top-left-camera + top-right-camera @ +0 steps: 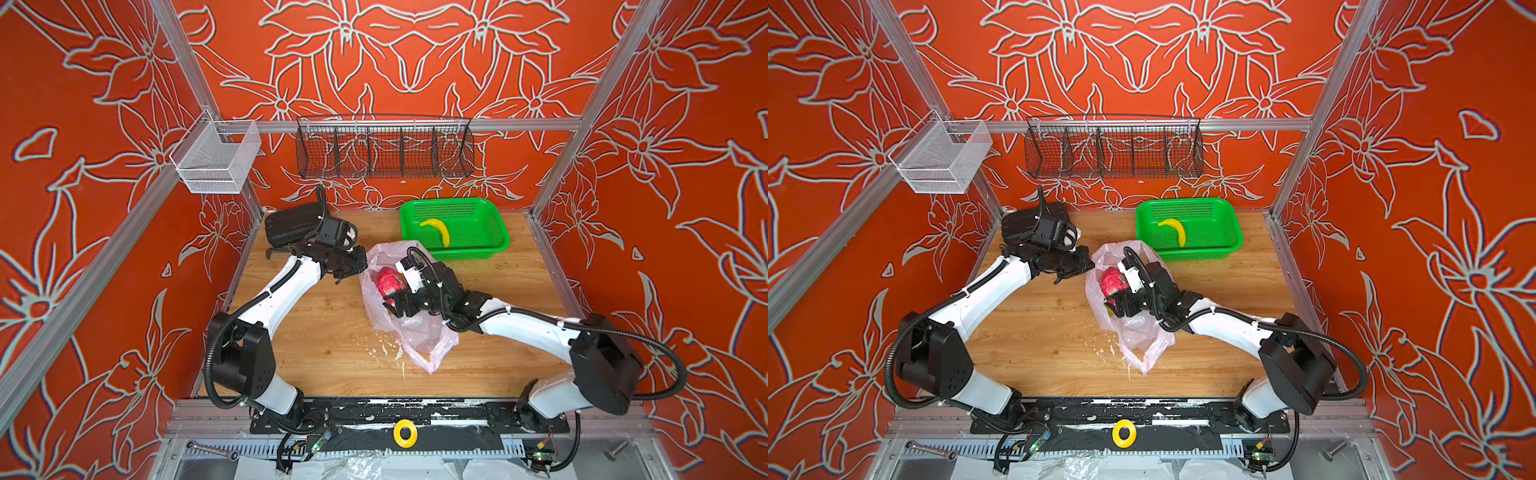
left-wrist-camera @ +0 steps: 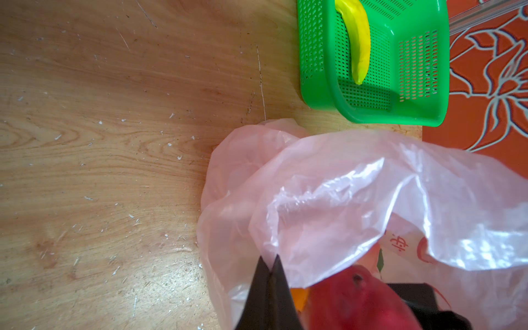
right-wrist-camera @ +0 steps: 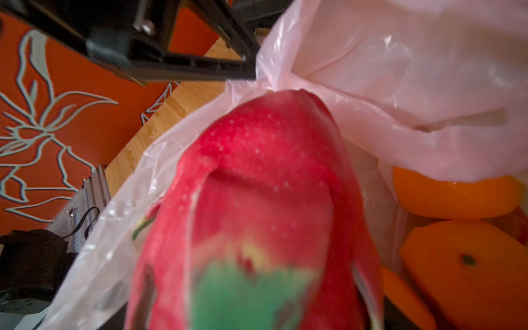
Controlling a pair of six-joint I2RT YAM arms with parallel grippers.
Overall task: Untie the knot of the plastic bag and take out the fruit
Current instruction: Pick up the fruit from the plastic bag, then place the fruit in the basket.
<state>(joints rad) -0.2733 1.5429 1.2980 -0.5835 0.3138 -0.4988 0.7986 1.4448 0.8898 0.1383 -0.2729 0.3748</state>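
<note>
The pale pink plastic bag (image 1: 419, 336) lies mid-table with its mouth open; no knot shows. My left gripper (image 1: 360, 268) (image 2: 268, 264) is shut on the bag's rim and holds the film up on the bag's left side. My right gripper (image 1: 390, 293) (image 3: 257, 285) reaches into the mouth, and its jaws stand wide on both sides of the pink-red dragon fruit (image 1: 390, 281) (image 3: 265, 177). That fruit fills the right wrist view and hides most of the fingers. Oranges (image 3: 457, 194) lie deeper in the bag beside it. An orange (image 2: 300, 297) also shows by my left fingers.
A green mesh basket (image 1: 494, 243) (image 1: 1227, 249) with a yellow banana (image 1: 438, 230) stands at the back right, just behind the bag. A black wire rack (image 1: 384, 151) and a white mesh bin (image 1: 216, 160) hang on the rear rail. White flecks (image 1: 386, 349) litter the wooden table.
</note>
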